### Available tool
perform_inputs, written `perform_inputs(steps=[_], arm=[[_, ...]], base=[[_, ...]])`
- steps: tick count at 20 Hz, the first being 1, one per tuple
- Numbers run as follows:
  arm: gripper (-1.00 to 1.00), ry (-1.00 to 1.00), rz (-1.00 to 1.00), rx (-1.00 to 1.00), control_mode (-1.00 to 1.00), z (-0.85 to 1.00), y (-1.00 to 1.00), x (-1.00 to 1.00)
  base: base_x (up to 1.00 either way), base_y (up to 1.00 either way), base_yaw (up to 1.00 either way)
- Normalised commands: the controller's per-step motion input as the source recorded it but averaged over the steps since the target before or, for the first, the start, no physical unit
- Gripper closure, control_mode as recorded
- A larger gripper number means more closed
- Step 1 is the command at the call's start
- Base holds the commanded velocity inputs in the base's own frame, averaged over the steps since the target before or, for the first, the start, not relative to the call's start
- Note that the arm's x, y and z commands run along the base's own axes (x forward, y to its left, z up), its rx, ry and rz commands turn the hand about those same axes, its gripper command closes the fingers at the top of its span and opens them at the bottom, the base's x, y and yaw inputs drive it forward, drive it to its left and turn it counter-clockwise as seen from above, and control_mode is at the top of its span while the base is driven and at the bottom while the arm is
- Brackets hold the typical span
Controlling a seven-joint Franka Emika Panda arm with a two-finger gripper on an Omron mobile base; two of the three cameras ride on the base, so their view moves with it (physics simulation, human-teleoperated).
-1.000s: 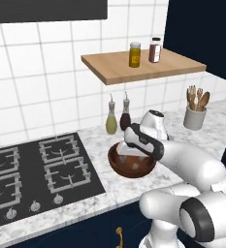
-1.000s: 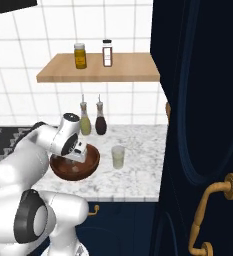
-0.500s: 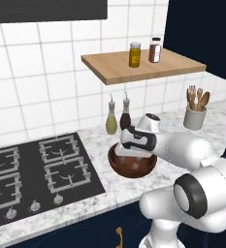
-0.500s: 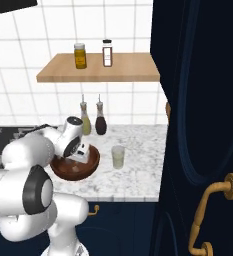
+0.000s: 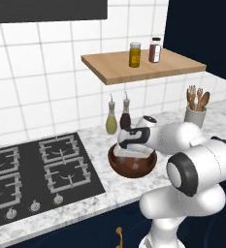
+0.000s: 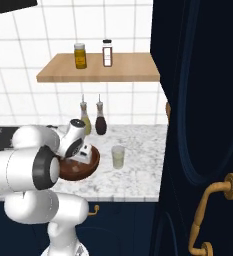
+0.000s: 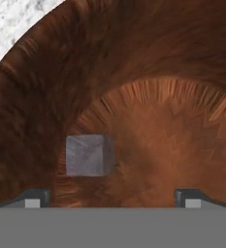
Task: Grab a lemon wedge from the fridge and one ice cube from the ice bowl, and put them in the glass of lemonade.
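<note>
Bowl (image 5: 133,164) on the counter (image 5: 109,189), right of the stove (image 5: 32,169). Cube (image 7: 85,155) inside, toward the left fingertip (image 7: 29,197). Glass (image 6: 118,157) just right of the bowl. Two bottles (image 5: 118,116) behind; shelf (image 5: 143,65) above, two jars (image 5: 143,51) on it.

The white marbled bench (image 5: 109,186) runs along the tiled wall. On it stand:

- a black gas hob (image 5: 34,172) at the left;
- the ice bowl (image 5: 133,164), just right of the hob;
- two tall-necked bottles, one yellowish (image 5: 111,121) and one dark (image 5: 126,117), side by side at the wall behind the bowl;
- the glass of lemonade (image 6: 118,157), just beside the bowl;
- a grey utensil holder (image 5: 194,115) with wooden utensils.

A wooden shelf (image 5: 143,65) above carries two jars (image 5: 135,54).
</note>
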Motion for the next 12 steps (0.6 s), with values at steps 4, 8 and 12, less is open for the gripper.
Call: perform_inputs(steps=[4,8,12], arm=[[-1.0,0.0,0.0,0.0,-1.0,-0.2,0.0,0.16],[-1.0,0.0,0.0,0.0,-1.0,-0.18,0.0,0.2],[-1.0,-0.09,0.0,0.0,-1.0,-0.08,0.05,0.27]], base=[[0.0,0.0,0.0],[0.0,0.0,0.0],[0.0,0.0,0.0]])
